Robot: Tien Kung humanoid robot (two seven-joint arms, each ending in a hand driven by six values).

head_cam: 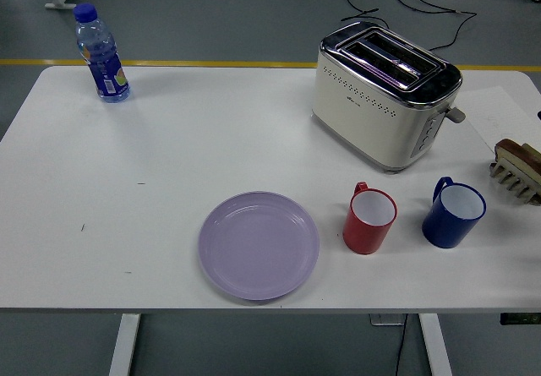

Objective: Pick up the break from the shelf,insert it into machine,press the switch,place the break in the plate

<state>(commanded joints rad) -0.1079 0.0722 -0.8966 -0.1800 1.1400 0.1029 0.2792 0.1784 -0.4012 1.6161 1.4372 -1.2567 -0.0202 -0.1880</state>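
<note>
We could not tell the state of our fingers, since the left hand fell outside the head view and the right one was barely inside its right edge.

The bread point(516, 149), as far as we could make it out, was a brown slab lying across the top of a pale slotted rack point(514, 182) at the right edge of the frame, about mid-height. The edge cut off part of both, so we could not be sure of the slab's shape or how it sat in the slots.

To the left of the rack and higher in the frame stood the cream and chrome toaster point(385, 110), turned at an angle on the white table point(169, 165). Its two slots point(389, 59) faced up and caught a purplish reflection; we could not see into them. Its lever point(456, 115) stuck out of the narrow end that faced the rack, near the top of its track.

Below the toaster, towards the lower right, two mugs stood upright and apart. The red mug point(370, 218) was on the left with its handle pointing up the frame. The blue mug point(453, 212) was on the right, between the red one and the rack, with its handle to its upper left. Both showed white insides.

The lilac plate point(259, 245) lay flat at lower centre, near the table's near edge and just left of the red mug without touching it.

Well apart from all this, in the upper left of the frame, a water bottle point(101, 52) with a blue cap and blue label stood upright near the table's far edge. Beyond the table ran a grey floor with a yellow line point(211, 62), and black cables point(406, 0) trailed at upper right.
</note>
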